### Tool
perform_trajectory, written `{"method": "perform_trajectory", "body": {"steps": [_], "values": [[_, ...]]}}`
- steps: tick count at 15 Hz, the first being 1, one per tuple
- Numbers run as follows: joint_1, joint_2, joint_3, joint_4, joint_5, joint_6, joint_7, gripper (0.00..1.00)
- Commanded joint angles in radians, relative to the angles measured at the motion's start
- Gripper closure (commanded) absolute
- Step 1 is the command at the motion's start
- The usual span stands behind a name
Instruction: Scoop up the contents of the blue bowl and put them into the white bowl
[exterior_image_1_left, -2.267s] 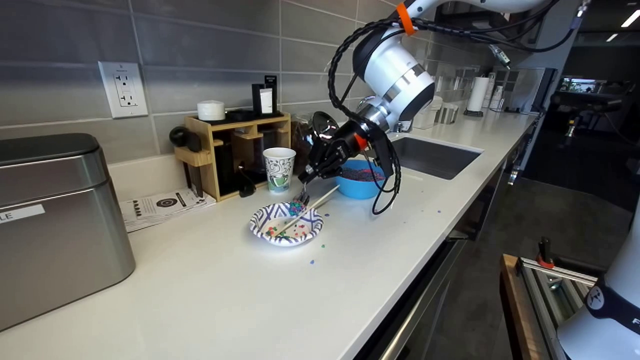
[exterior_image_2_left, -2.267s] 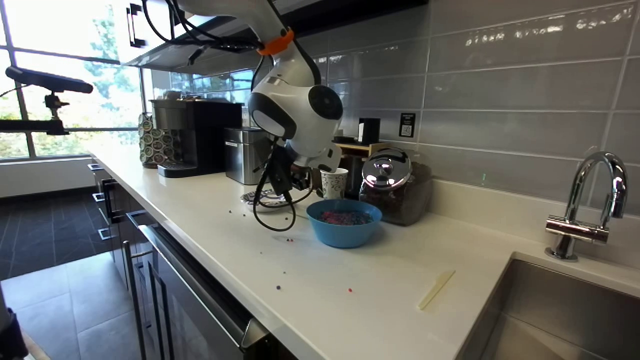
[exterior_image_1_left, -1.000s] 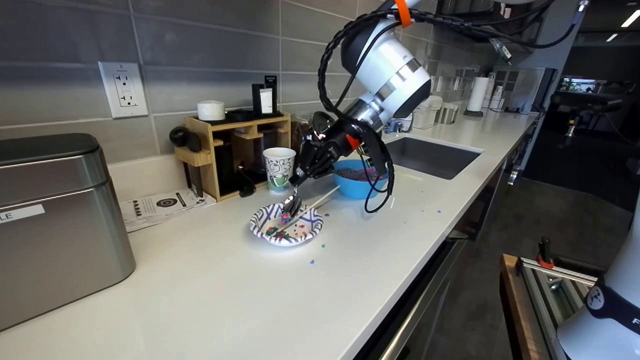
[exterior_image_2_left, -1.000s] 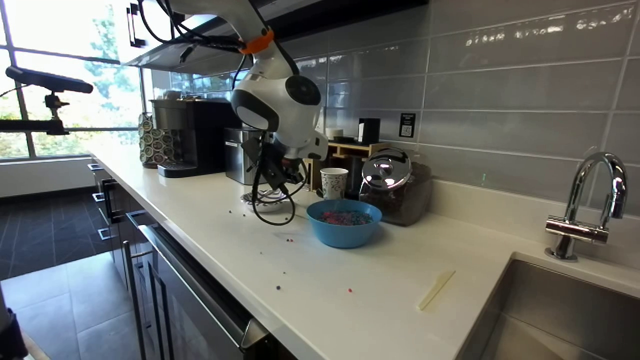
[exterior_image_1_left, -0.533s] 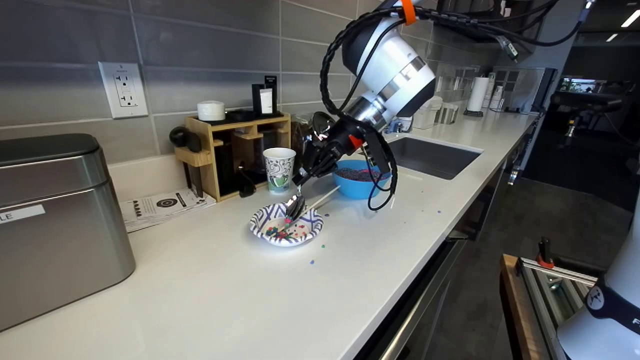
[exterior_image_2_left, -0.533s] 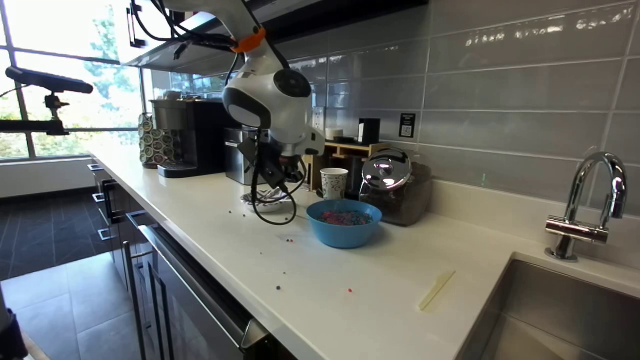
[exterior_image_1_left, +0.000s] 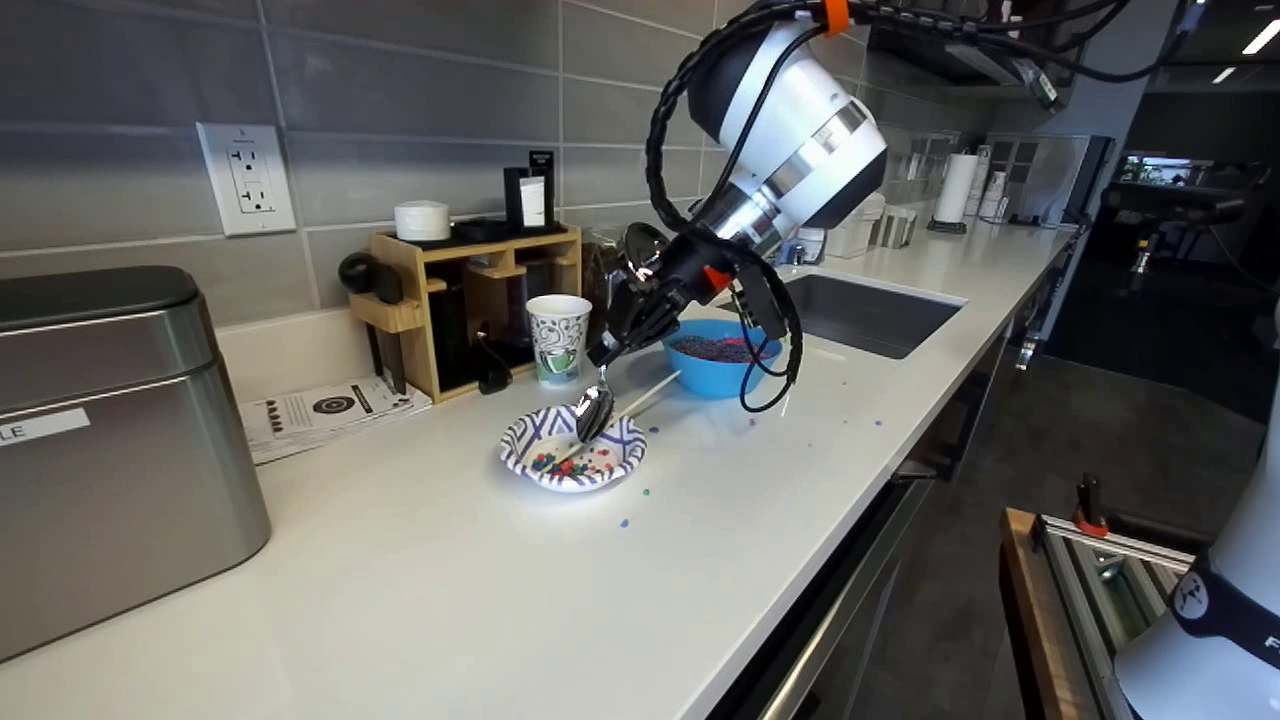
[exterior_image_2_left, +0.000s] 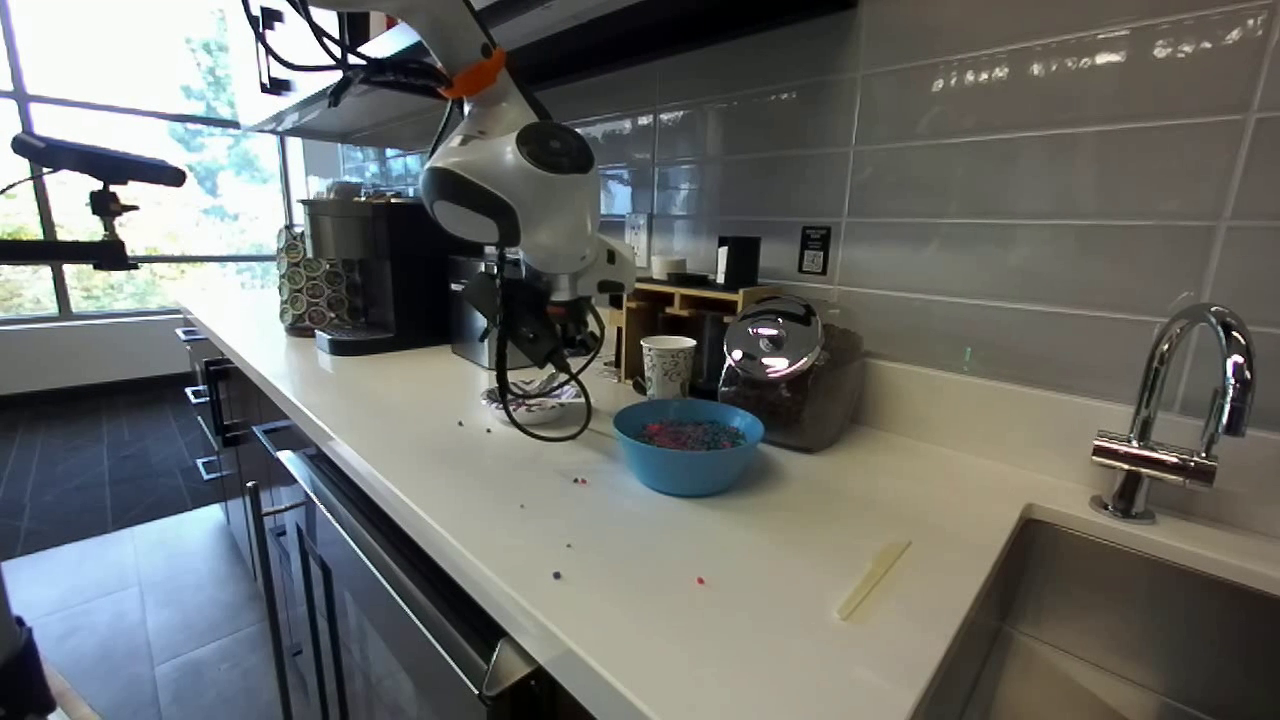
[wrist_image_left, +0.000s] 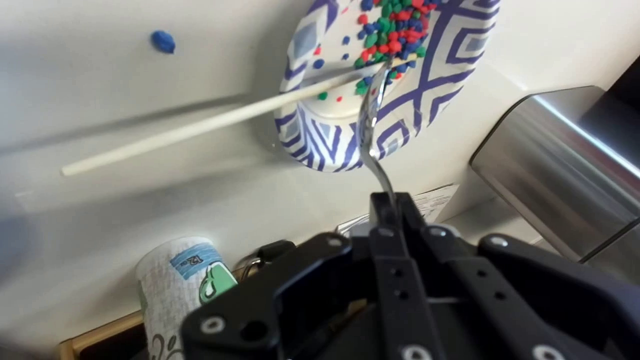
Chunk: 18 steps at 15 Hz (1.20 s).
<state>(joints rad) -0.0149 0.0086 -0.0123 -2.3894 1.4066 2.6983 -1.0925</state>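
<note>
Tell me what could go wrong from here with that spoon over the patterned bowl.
The spoon could catch the pale stick slanting into the white bowl, perhaps tipping the bowl or flicking bits out.

Plenty of contents left in the blue bowl probably means more trips, and a loaded spoon may spill; loose pieces dot the counter.

The cable loop hanging near the blue bowl might snag it.

On the white counter (exterior_image_1_left: 450, 580), the patterned white bowl (exterior_image_1_left: 575, 484) sits below the gripper (wrist_image_left: 394, 202). Near the gripper stand the blue bowl (exterior_image_2_left: 688, 472) and paper cup (exterior_image_1_left: 558, 340).
</note>
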Motion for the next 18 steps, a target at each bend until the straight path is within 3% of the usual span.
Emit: {"method": "perform_trajectory", "body": {"steps": [1, 8, 18], "values": [[-0.001, -0.075, 0.0, -0.05, 0.029, -0.003, -0.011, 1.0], [-0.033, -0.248, -0.045, -0.141, 0.089, -0.028, 0.009, 1.0], [-0.073, -0.499, -0.144, -0.34, 0.277, -0.015, -0.029, 1.0]]}}
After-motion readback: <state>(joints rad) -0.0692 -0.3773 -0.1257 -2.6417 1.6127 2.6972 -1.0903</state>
